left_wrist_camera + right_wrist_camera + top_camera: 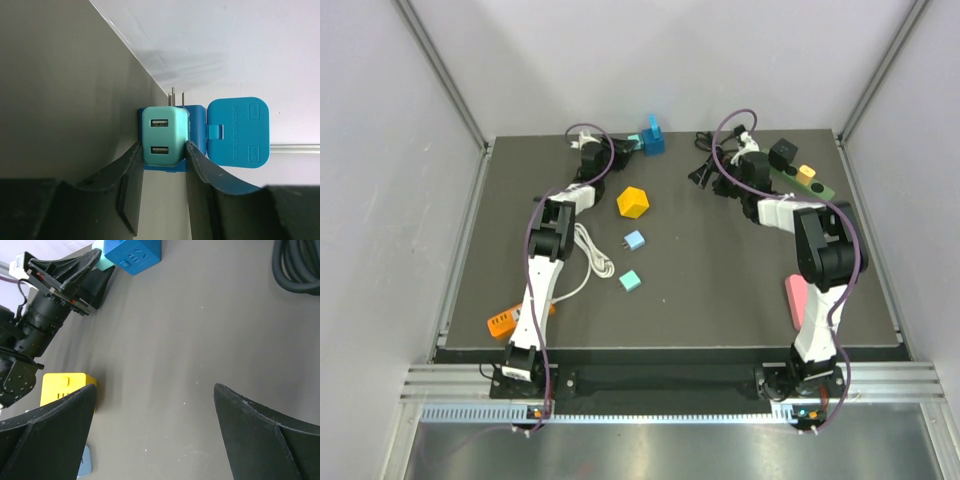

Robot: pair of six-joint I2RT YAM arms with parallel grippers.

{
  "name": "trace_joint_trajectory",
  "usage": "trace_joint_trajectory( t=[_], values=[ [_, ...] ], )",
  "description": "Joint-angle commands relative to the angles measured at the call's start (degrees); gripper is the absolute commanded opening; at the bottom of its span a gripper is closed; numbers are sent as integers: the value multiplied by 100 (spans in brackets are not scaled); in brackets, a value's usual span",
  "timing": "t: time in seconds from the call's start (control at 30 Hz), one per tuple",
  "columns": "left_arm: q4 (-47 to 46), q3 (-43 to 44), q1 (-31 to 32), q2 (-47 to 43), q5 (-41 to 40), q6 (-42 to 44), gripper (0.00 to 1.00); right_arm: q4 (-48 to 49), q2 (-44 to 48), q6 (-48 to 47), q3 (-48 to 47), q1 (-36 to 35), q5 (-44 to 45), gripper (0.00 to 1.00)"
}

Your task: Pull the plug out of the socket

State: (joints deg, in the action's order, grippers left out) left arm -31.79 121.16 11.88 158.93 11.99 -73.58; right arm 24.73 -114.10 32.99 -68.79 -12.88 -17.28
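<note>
A teal plug with two USB ports sits in a blue socket at the table's back edge, its metal prongs showing above. My left gripper is shut on the teal plug, one fingertip against each side. From above, the left gripper and the blue socket are at the back centre. A green power strip lies at the back right with a black block and a yellow plug on it. My right gripper hangs open over bare table, right of the socket.
A yellow block, a light blue charger, a teal cube and a white cable lie mid-table. A coiled black cable lies near the right gripper. An orange item and a pink item are near the front edge.
</note>
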Motion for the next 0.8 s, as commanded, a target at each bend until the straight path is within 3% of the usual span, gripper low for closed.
trace_joint_trajectory(
  t=[0.0,0.23,0.6,0.77],
  values=[
    [164,-251,-10,-178,137,362,13,172,-77,-126,-310,84,-223,100],
    [-327,-891,-1,-424,488,178,0,111,-156,-267,-459,-21,-311,100],
    [-1241,-2377,121,-1320,1016,142,0,-56,-165,-478,-617,-241,-338,100],
    [-812,-2554,245,-1768,1095,546,0,-82,-138,-487,-574,-250,-329,100]
  ],
)
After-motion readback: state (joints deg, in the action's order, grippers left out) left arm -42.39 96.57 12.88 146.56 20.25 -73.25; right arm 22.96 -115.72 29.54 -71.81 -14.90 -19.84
